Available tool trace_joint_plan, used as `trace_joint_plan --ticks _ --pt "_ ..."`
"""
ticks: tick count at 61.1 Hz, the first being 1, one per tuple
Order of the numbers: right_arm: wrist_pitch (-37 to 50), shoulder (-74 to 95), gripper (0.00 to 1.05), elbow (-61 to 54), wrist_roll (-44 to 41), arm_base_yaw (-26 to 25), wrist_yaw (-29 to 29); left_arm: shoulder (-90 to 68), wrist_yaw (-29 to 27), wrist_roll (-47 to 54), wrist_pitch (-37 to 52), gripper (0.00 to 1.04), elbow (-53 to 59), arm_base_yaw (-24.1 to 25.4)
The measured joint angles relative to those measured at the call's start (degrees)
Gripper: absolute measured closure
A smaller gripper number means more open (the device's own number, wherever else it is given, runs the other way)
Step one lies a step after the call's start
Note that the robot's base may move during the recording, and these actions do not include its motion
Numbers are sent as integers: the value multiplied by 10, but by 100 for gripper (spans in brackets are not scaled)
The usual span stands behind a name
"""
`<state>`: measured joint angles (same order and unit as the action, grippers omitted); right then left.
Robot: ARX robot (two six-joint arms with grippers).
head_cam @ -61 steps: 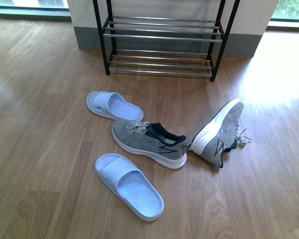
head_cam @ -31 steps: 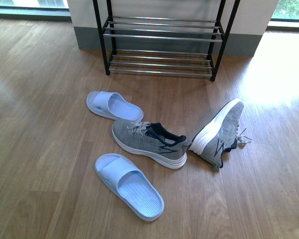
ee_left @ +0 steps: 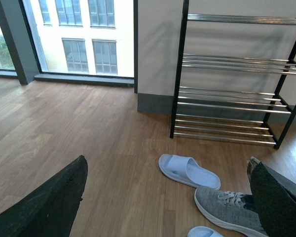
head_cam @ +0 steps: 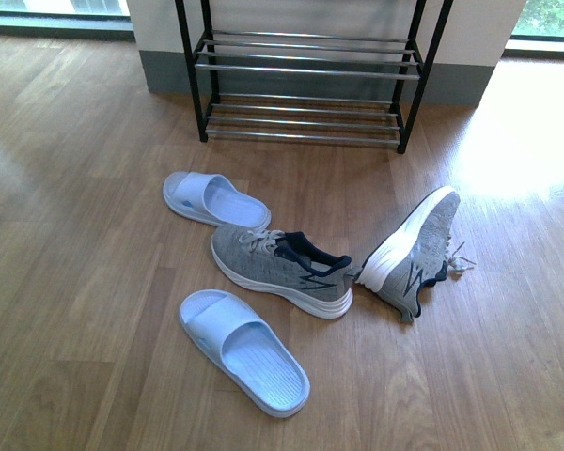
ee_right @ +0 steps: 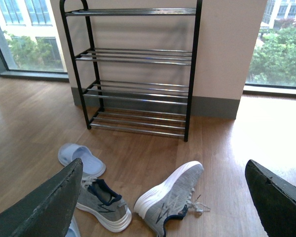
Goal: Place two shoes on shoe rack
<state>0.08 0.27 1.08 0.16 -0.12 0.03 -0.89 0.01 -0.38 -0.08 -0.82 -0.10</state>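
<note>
Four shoes lie loose on the wooden floor [head_cam: 66,244], all of them short of the shoe rack [head_cam: 305,70], which stands against the wall well beyond them. In the front view the upright sneaker [head_cam: 280,268] rests on its sole in the middle, toe to the left. The tipped sneaker [head_cam: 415,246] lies on its side just right of it, white sole turned toward the first one's heel and nearly touching it. The far slide [head_cam: 214,199] sits between the upright sneaker and the rack, close by the sneaker's toe. The near slide [head_cam: 246,355] lies closer to me, just apart from the sneaker's sole.

My left tool [ee_left: 166,159] hangs above the floor, its fingers [ee_left: 49,207] spread wide and holding nothing; the far slide and the upright sneaker's toe show below, between them. My right tool [ee_right: 164,162] is spread wide and empty too, its fingers [ee_right: 44,207] framing both sneakers, with the rack beyond.
</note>
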Motion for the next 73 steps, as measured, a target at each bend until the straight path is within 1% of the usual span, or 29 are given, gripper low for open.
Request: trace_joint_plan --ticks 73 --pt "0 0 9 0 0 0 0 0 0 0 0 9 0 0"
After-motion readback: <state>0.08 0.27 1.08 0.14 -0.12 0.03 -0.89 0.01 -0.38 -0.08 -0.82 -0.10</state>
